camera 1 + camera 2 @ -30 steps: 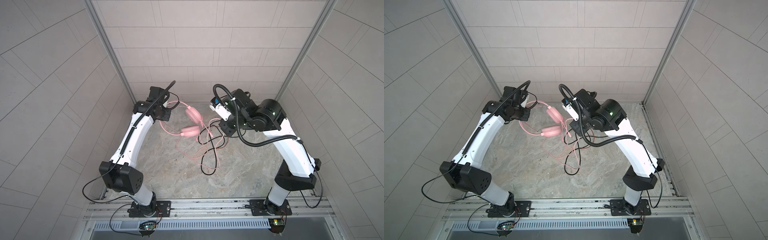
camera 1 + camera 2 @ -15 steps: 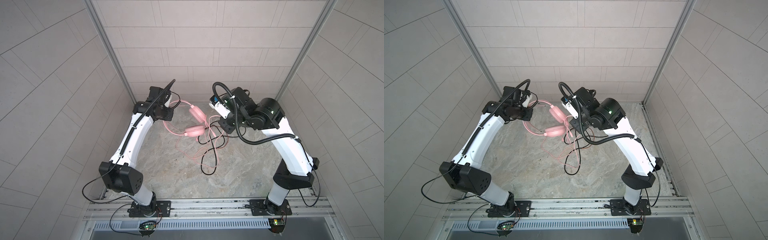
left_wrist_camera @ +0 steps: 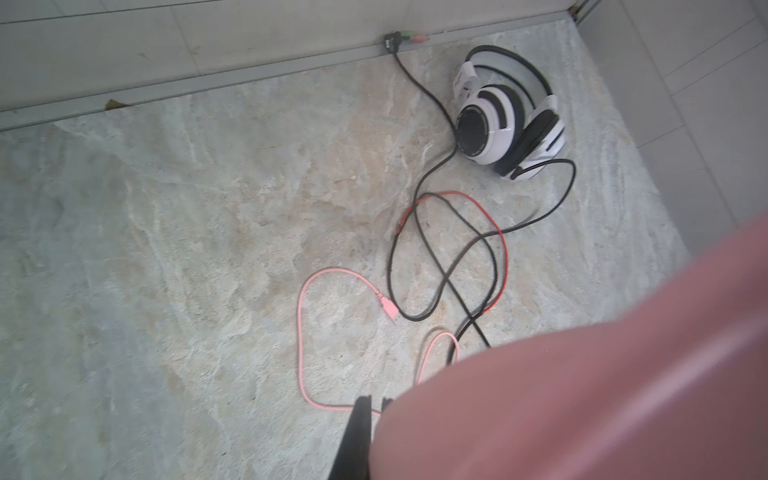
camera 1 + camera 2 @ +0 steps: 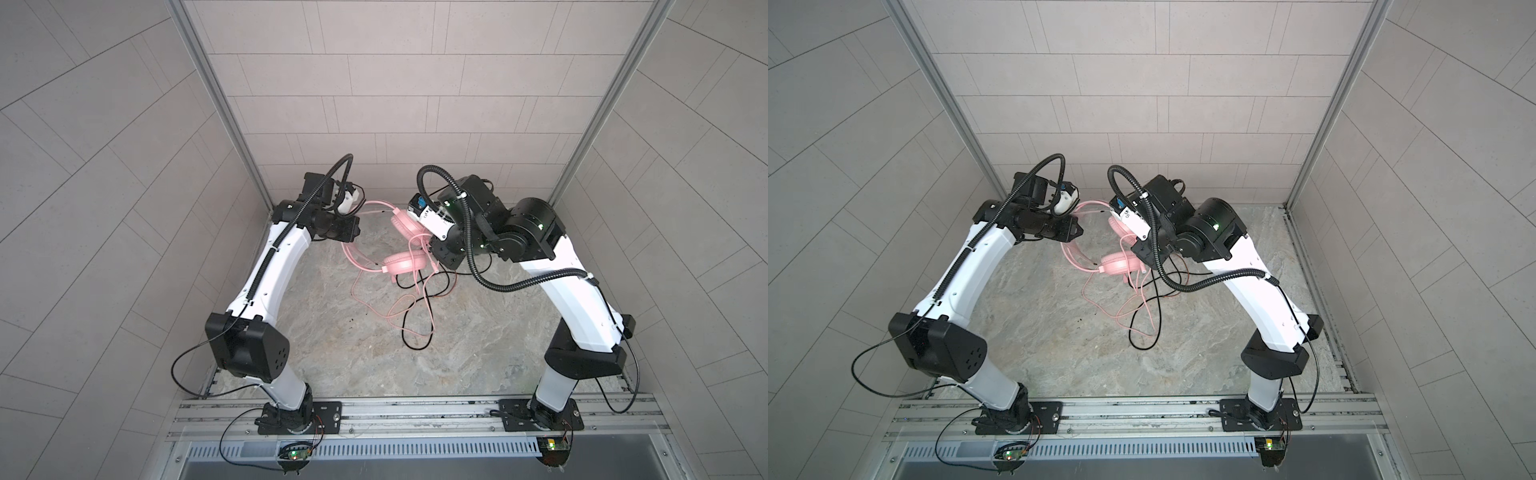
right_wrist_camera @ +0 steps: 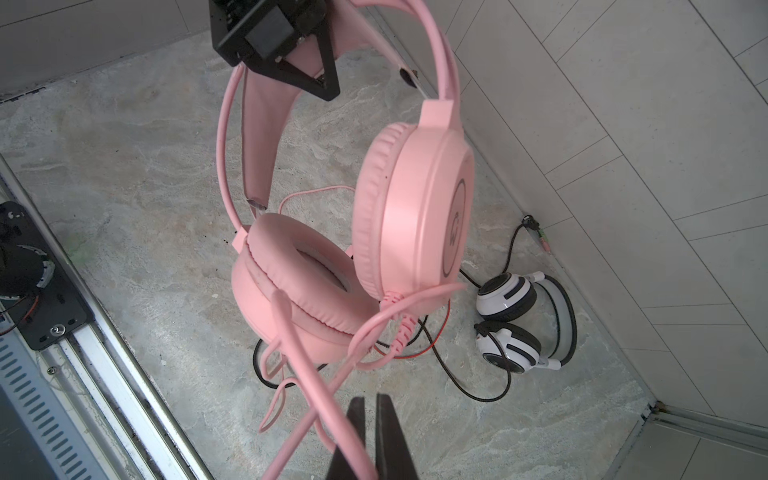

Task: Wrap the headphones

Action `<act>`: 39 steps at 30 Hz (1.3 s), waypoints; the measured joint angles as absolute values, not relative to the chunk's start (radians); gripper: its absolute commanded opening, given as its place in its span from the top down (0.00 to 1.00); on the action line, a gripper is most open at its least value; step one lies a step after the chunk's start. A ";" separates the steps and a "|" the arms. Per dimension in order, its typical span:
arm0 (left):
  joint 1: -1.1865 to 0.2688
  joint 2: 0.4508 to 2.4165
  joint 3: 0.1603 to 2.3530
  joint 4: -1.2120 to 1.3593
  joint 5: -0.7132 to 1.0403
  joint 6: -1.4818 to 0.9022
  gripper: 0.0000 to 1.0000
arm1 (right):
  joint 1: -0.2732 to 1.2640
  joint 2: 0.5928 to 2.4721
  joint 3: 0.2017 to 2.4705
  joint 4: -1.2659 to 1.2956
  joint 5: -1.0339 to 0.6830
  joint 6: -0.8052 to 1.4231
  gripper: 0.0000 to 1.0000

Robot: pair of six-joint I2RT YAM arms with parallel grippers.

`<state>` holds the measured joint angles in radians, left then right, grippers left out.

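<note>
The pink headphones [image 4: 405, 262] [image 4: 1117, 264] [image 5: 415, 220] hang above the table. My left gripper [image 4: 353, 224] [image 4: 1073, 226] [image 3: 370, 405] is shut on their headband [image 5: 257, 137]. Their thin pink cable [image 4: 390, 311] [image 3: 301, 332] trails down to the table in loops. My right gripper [image 4: 434, 266] [image 5: 370, 415] is shut, with a strand of the pink cable [image 5: 320, 399] running into its jaws just below the ear cups. The white-and-black striped headphones [image 3: 507, 120] [image 5: 515, 324] lie near the back right corner, hidden behind my right arm in both top views.
A long black cable [image 4: 415, 345] [image 3: 440, 257] and a thin red wire [image 3: 505, 249] lie tangled with the pink loops on the stone-patterned table [image 4: 332, 332]. Tiled walls [image 4: 374, 104] close in three sides. A metal rail [image 4: 415, 409] runs along the front.
The left gripper has carried the pink headphones to the right, nearer the right gripper. The right gripper has stayed about where it was, and both remain shut.
</note>
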<state>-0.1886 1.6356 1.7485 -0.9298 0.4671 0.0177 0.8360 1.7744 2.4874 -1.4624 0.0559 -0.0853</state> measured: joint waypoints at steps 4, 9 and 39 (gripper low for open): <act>-0.206 1.650 1.750 -0.923 0.538 0.007 1.00 | 0.835 1.775 2.493 -1.463 0.044 -0.088 0.94; -0.242 1.684 1.750 -0.925 0.657 0.009 1.00 | 0.833 1.775 2.514 -1.462 0.053 -0.090 0.94; -0.427 1.750 1.840 -1.222 0.776 0.328 1.00 | 0.607 1.806 2.363 -1.395 0.048 -0.035 0.95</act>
